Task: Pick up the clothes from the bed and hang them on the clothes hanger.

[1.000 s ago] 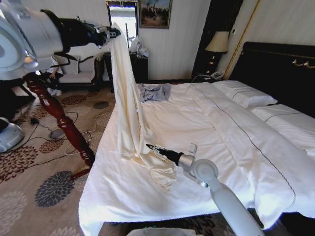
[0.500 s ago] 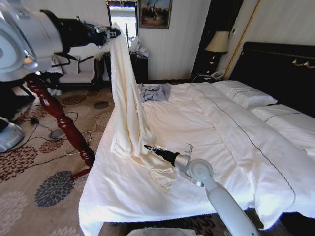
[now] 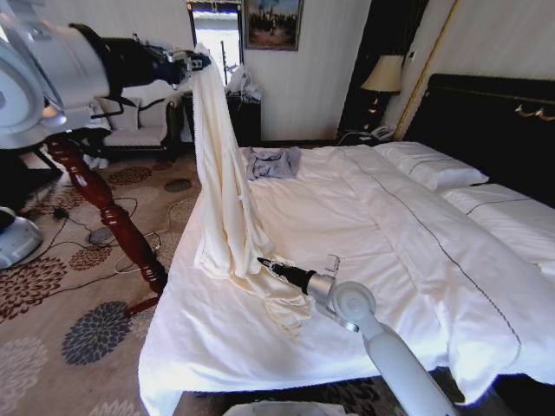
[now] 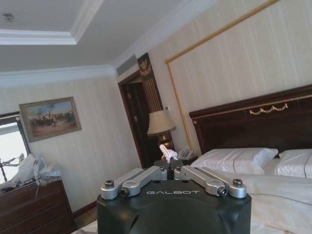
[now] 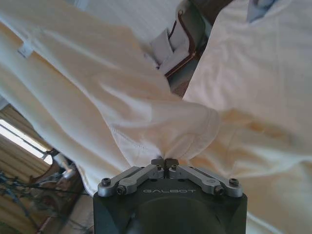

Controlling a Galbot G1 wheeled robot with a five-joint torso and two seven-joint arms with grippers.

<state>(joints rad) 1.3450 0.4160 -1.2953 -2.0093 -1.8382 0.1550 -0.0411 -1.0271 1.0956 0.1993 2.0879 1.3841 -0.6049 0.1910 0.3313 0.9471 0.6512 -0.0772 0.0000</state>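
From the head camera you have the left claw (image 3: 198,59) raised high at about ten o'clock, closed on the top of the clothes (image 3: 227,208), which hang in a long cream drape down to the near left part of the bed (image 3: 364,225), where the lower folds lie on the sheet. Your right claw (image 3: 262,262) sits low at about six o'clock, its tip pushed into that lower bunch of cloth. You appear to be in the lifting step: the top is partly off the bed but not clear of it, and no hanger work has begun. The next move, as I judge it, calls for getting the trailing end off the sheet without dragging it, then bringing the garment toward a hanger. Mind the reddish wooden post (image 3: 104,204) leaning at eight o'clock under your left arm, the cables on the carpet (image 3: 52,329), and the small grey-blue garment (image 3: 274,162) farther up the bed at twelve o'clock. In the left wrist camera your left claw (image 4: 169,165) shows its fingers drawn together on a small tuft of pale cloth, with the lamp (image 4: 161,123) and dark headboard (image 4: 253,122) beyond. In the right wrist camera your right claw (image 5: 165,161) has its fingertips met, pinching a hem fold of the clothes (image 5: 161,122)
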